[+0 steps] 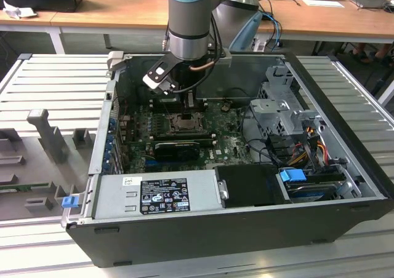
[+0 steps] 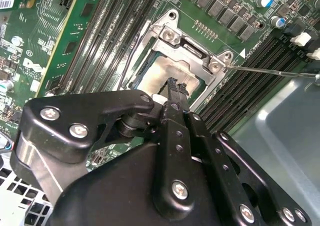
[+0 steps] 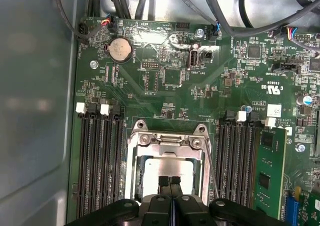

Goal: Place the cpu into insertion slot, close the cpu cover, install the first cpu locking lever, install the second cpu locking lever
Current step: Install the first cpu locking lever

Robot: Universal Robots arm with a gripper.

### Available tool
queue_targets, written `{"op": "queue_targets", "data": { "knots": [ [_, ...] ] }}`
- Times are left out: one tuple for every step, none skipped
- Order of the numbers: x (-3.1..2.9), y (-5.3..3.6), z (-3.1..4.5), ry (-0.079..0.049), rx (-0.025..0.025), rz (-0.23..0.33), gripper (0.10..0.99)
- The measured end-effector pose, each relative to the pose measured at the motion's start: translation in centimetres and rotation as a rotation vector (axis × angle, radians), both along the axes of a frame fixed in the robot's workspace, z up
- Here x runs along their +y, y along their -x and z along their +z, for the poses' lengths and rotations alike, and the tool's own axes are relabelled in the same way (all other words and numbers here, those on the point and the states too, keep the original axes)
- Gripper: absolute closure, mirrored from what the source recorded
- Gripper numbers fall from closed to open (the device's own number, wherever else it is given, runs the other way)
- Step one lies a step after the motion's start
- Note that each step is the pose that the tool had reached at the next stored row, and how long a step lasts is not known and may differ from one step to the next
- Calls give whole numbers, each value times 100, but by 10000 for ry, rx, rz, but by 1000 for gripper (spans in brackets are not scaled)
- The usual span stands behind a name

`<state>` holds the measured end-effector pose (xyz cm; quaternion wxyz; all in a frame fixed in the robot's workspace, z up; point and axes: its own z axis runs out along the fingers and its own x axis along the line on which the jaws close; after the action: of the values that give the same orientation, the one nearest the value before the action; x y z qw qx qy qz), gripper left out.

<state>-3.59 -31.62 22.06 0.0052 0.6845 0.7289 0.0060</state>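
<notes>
My gripper [image 1: 189,103] hangs inside the open computer case, right above the insertion slot [image 1: 184,123] on the green motherboard. In both wrist views the fingertips [image 3: 170,182] are pressed together with nothing between them, low over the socket. The cpu [image 3: 165,167] lies in the slot, its pale silver face showing through the cut-out of the cpu cover [image 3: 167,142], which lies flat over it. In the second wrist view the gripper [image 2: 176,86] is just over the cpu [image 2: 159,75], framed by the cpu cover [image 2: 187,48]. A thin wire locking lever [image 2: 272,71] sticks out beside the socket.
Black memory slots [image 3: 100,161] flank the socket on both sides. A graphics card [image 1: 177,147] lies just in front of the socket, with the power supply [image 1: 157,195] at the case front. Drive cages [image 1: 280,109] and cables [image 1: 295,149] stand at the exterior view's right. The grey case wall [image 3: 35,111] is close by.
</notes>
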Motion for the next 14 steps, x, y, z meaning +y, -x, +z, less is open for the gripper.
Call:
{"op": "queue_targets", "data": {
  "knots": [
    [0,1,0,0,0,-1,980],
    [0,1,0,0,0,-1,980],
    [0,2,8,0,0,-1,980],
    [0,2,27,-1,0,-2,980],
    [0,2,31,0,0,-2,980],
    [0,2,35,0,0,-2,980],
    [0,2,42,0,0,-2,980],
    [0,2,47,0,0,-2,980],
    [0,2,57,0,0,-2,980],
    [0,2,67,0,0,-2,980],
    [0,2,75,0,0,-2,980],
    [0,2,85,-1,0,-2,980],
    [0,2,108,0,0,-2,980],
    [0,2,129,0,0,-2,980]
  ]
}}
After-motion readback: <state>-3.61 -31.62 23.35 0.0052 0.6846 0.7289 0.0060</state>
